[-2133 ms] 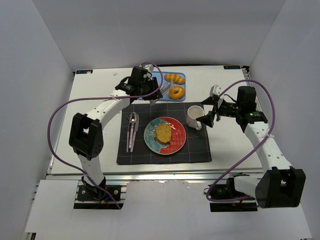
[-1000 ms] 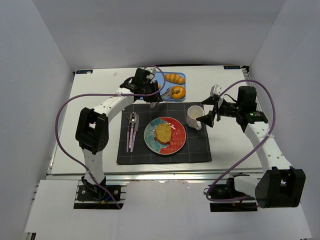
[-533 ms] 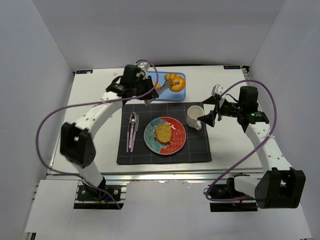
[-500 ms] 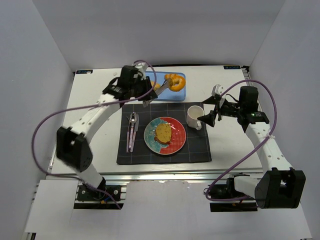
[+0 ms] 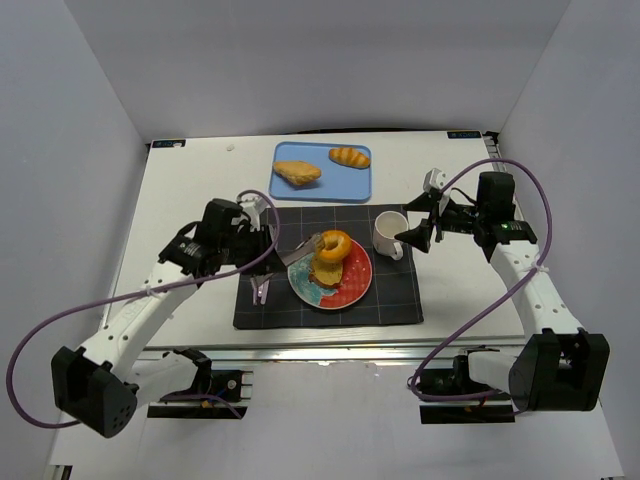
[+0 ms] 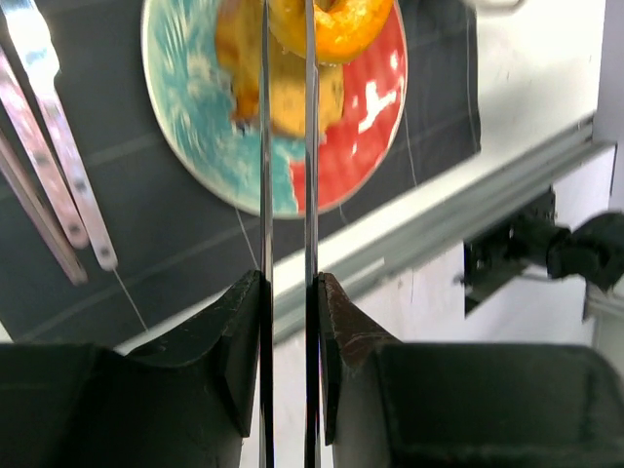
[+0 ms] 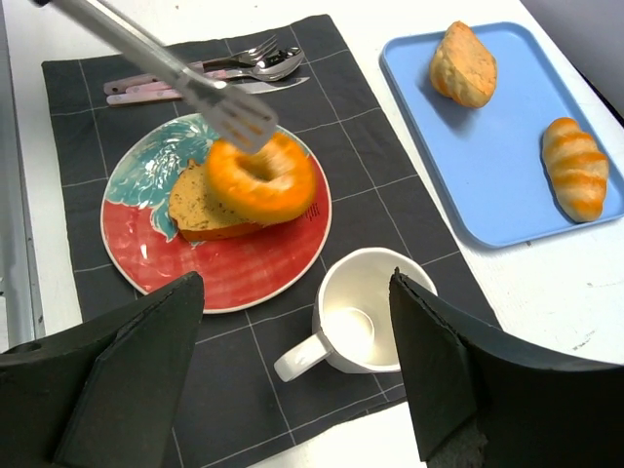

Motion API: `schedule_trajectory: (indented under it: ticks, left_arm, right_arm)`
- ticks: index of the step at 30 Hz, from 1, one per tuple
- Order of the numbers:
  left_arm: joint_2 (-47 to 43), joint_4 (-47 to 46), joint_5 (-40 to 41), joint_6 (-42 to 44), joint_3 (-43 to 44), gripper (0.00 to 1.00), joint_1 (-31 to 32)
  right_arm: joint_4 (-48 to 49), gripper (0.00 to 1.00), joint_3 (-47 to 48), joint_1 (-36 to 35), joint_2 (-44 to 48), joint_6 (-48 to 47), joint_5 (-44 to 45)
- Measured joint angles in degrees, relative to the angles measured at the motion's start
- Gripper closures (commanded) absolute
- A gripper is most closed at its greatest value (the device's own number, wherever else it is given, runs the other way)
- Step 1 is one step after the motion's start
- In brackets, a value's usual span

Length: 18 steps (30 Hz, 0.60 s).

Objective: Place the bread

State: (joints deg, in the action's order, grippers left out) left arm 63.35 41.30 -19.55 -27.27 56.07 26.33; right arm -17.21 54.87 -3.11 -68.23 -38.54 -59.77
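Pinching a pair of metal tongs [image 6: 285, 195], the left fingers [image 6: 234, 331] press the two blades close together, and the tong tips clamp one side of a ring-shaped bread [image 7: 261, 177]. The ring is over the plate [image 7: 234, 278], directly above a slice of bread [image 7: 195, 210] that lies there. Whether it rests on the slice or hangs just clear of it cannot be told from these views. The right fingers [image 7: 127, 361] are spread wide with nothing between them, near the white mug [image 7: 356, 322] on the dark placemat [image 5: 390, 300]. Two more rolls lie on the blue tray [image 5: 325, 185] at the far side of the tabletop [image 5: 190, 200].

The ring looks light and soft under a glossy crust, so a hard squeeze would likely dent it. Held at one spot on its band, it could pivot or slide between the smooth blades. The surest hold seems to be across the band, one blade through the hole and one outside. The release probably wants to be low and gentle, since a round piece let go onto the uneven slice may roll toward the plate's rim.
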Motion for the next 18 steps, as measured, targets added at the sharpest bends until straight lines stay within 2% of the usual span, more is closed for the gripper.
schedule_trajectory:
  ticks: [3, 5, 6, 7, 9, 10, 14, 18]
  left_arm:
    - [-2.2, 0.3, -1.6, -0.3, -3.1, 0.98, 0.0]
    - [-2.6, 0.3, -2.3, -0.4, -4.2, 0.91, 0.0]
    - [-2.6, 0.1, -2.4, -0.4, -4.5, 0.87, 0.0]
    - [-2.6, -0.2, -2.4, -0.4, -4.8, 0.77, 0.0]
    - [-2.6, -0.5, -2.5, -0.4, -5.2, 0.68, 0.0]
    - [-2.6, -0.6, -2.4, -0.4, -5.2, 0.59, 0.0]
    - [-2.6, -1.0, -2.3, -0.2, -5.2, 0.49, 0.0]
    - [-2.6, -0.8, -1.8, 0.1, -4.9, 0.48, 0.0]
  right_arm:
    - [-0.4, 0.18, 0.1, 0.0, -0.3, -0.1, -0.1]
    - [-0.7, 0.17, 0.2, 0.0, -0.3, -0.1, -0.3]
    - [-0.8, 0.17, 0.3, 0.0, -0.3, -0.1, -0.3]
    - [-0.9, 0.17, 0.4, 0.0, -0.3, -0.1, -0.3]
    - [-0.9, 0.16, 0.6, 0.0, -0.3, -0.1, -0.3]
    - [-0.9, 0.16, 0.6, 0.0, -0.3, -0.1, -0.3]
    - [-1.0, 0.16, 0.7, 0.0, -0.3, -0.1, -0.3]
    - [-1.1, 0.16, 0.6, 0.1, -0.3, -0.1, -0.3]
